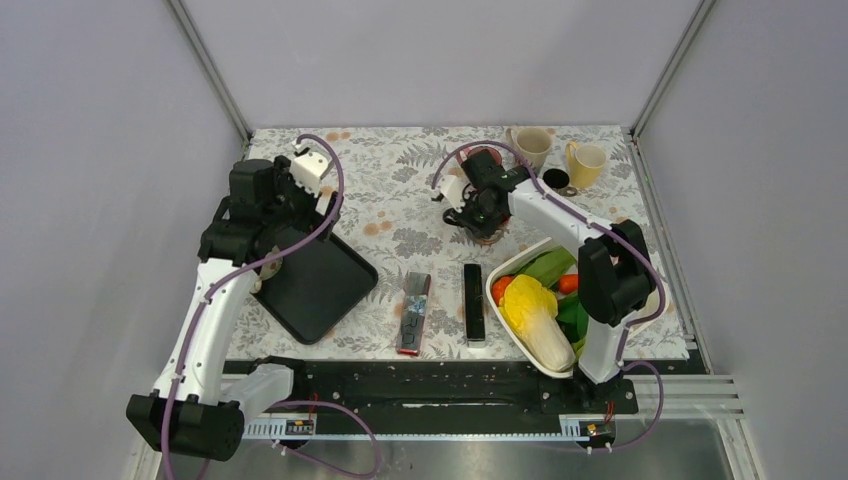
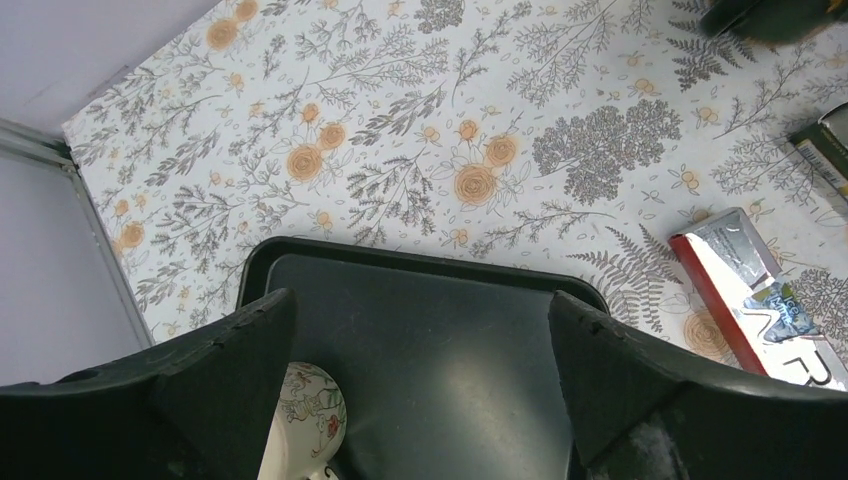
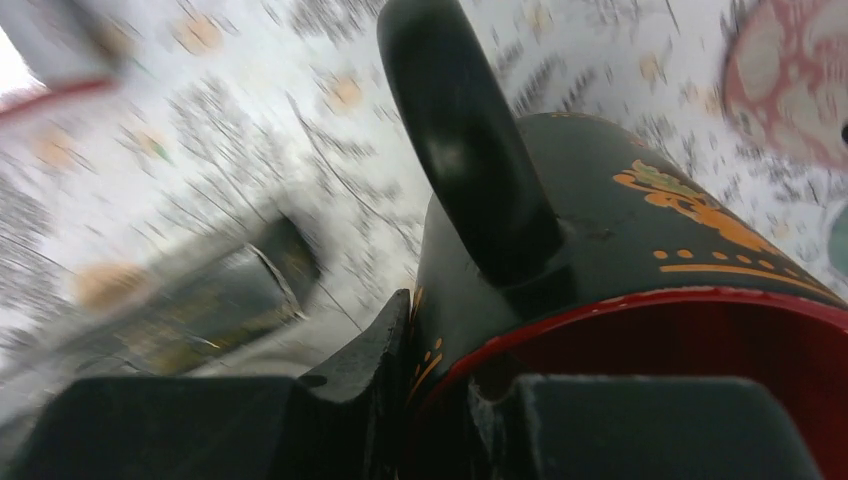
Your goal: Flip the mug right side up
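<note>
I am driving two arms over a flowered cloth (image 1: pixel 400 180). The right claw (image 3: pixel 460 400) is clamped nearly shut on the wall of the mug (image 3: pixel 600 230), a black one with orange trim and a red inside. One finger sits inside the red mouth and the other presses the outer wall, so the rim is pinched between them. The mouth faces back toward the claw and the handle (image 3: pixel 460 150) juts away beyond the fingers, left free of the grip. I judge that I took it by the rim rather than the handle because a rim pinch lets a roll of the wrist bring the mouth upward. The cloth past the claw is smeared with blur, and I cannot tell whether the mug is touching the table or clear of it, nor how far it is tipped. Up and to the right of the claw lies a red patterned disc (image 3: pixel 790 80), perhaps a saucer, apart from the mug. The left claw (image 2: pixel 420 305) is spread as wide as it goes and holds nothing. It hangs over a black tray (image 2: pixel 400 250), well away from the mug, which I take to be parked out of the right arm's way. Under its left finger a white painted piece (image 2: pixel 305 410), maybe a spoon, lies on the tray. To its right, off the tray, lies a foil packet (image 2: pixel 740 270).
</note>
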Controlling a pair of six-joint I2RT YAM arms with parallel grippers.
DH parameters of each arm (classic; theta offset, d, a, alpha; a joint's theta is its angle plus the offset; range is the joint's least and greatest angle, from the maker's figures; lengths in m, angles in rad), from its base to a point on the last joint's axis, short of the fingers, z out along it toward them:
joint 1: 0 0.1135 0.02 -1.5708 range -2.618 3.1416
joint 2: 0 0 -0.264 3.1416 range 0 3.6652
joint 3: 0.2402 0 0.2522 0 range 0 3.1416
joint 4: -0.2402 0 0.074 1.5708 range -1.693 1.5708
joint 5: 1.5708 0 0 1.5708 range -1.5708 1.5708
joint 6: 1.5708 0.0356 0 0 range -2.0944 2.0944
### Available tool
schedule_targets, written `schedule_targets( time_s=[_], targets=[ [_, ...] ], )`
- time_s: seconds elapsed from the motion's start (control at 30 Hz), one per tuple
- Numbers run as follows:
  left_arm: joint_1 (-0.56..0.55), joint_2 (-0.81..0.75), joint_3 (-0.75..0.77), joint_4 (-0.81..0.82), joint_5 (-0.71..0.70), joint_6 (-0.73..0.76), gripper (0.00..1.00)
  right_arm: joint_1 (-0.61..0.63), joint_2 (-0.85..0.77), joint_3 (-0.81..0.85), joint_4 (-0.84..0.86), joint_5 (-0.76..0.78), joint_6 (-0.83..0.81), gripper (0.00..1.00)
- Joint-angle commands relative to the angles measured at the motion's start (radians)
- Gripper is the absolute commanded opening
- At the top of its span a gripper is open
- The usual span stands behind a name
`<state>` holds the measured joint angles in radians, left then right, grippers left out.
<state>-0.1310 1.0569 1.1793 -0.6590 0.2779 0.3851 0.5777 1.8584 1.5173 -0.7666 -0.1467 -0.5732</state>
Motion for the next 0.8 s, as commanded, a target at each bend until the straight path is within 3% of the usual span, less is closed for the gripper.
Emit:
schedule_targets(
  time_s=[0.0, 0.53, 0.63, 0.77],
  targets=[
    [0.008, -0.025, -0.027, 0.009, -0.027, 0.031, 0.99, -0.059, -0.022, 0.011, -0.029, 0.107, -0.231, 0.00],
    [0.014, -0.007, -0.047, -0.026, -0.056, 0.096, 0.99, -0.248, 0.150, 0.128, 0.046, 0.075, -0.281, 0.01],
    [0.019, 0.028, -0.036, -0.074, -0.092, 0.124, 0.99, -0.262, 0.159, 0.141, 0.054, 0.075, -0.262, 0.16],
    [0.041, 0.073, -0.012, -0.140, -0.143, 0.164, 0.99, -0.263, 0.118, 0.129, 0.057, 0.074, -0.245, 0.48]
  ],
)
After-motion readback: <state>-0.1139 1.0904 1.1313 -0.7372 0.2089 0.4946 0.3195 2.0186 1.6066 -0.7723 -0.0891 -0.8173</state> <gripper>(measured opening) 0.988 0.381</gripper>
